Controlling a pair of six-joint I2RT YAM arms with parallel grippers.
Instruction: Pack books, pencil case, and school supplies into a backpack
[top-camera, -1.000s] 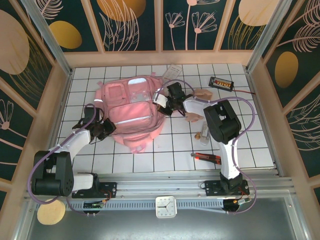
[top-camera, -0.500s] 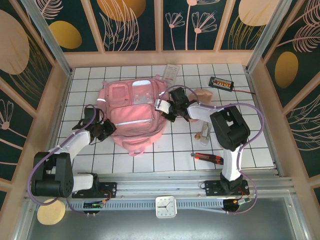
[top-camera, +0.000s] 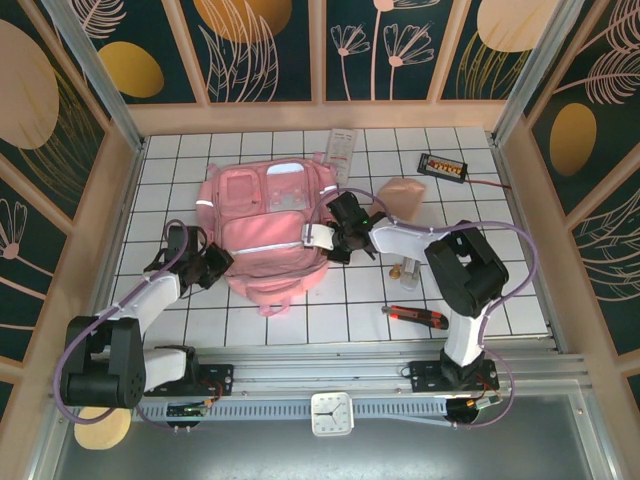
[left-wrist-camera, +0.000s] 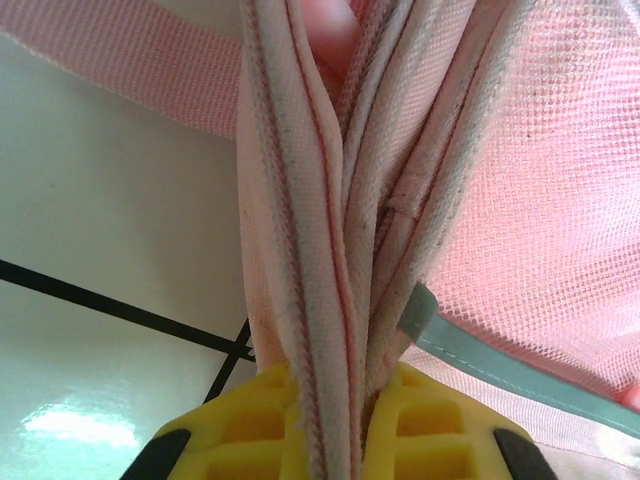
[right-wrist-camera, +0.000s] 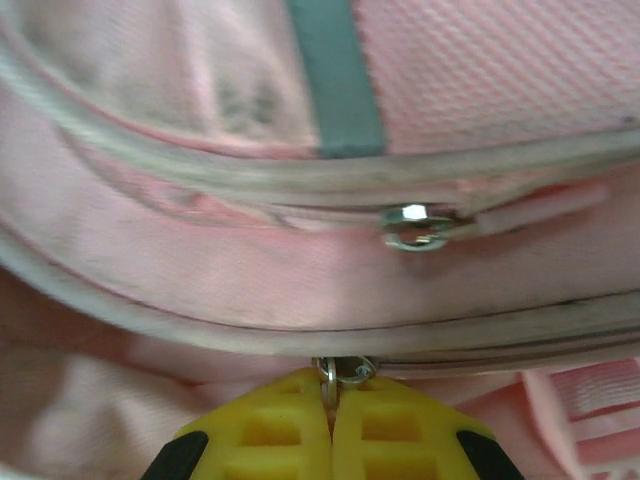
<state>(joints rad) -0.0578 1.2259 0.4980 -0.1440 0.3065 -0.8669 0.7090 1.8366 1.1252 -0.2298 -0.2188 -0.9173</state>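
Zipper pull (right-wrist-camera: 340, 372) pinched by right fingers (right-wrist-camera: 270, 430), zip line (right-wrist-camera: 500, 352) lying sideways across frame; backpack seam (left-wrist-camera: 320, 250) clamped by left fingers (left-wrist-camera: 240, 440).

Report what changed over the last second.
The right gripper slid toward the near edge along the backpack side, shut on a zipper pull; the backpack shifted slightly. The left gripper stayed clamped on the backpack's seam; the pencil case stayed put.
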